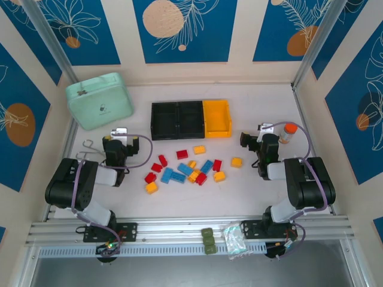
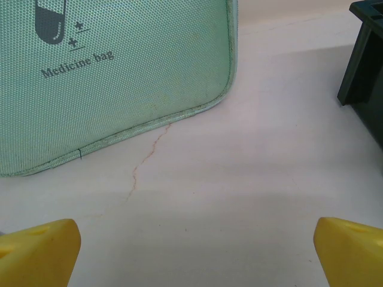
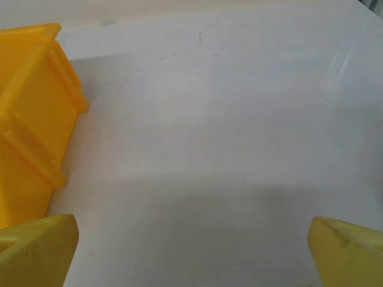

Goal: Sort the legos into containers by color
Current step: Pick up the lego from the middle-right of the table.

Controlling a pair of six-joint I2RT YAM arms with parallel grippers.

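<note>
The legos [image 1: 185, 169] lie loose on the white table, in front of the containers: red ones [image 1: 182, 154], light blue ones [image 1: 168, 175] and yellow-orange ones [image 1: 237, 162]. The containers stand joined in a row at the back, two black bins [image 1: 178, 119] and one yellow-orange bin [image 1: 216, 118]; nothing shows inside them. My left gripper [image 1: 121, 136] [image 2: 197, 257] rests left of the pile, open over bare table. My right gripper [image 1: 261, 133] [image 3: 191, 254] rests right of the pile, also open and empty. The yellow-orange bin [image 3: 30, 119] is at the left of the right wrist view, and a black bin's corner [image 2: 365, 60] at the left wrist view's right edge.
A mint-green medicine bag [image 1: 99, 100] [image 2: 119, 72] sits at the back left, just ahead of my left gripper. An orange-capped bottle [image 1: 288, 133] stands beside my right gripper. Metal forceps [image 1: 88, 146] lie at the left. A plastic bag [image 1: 233, 239] rests on the front rail.
</note>
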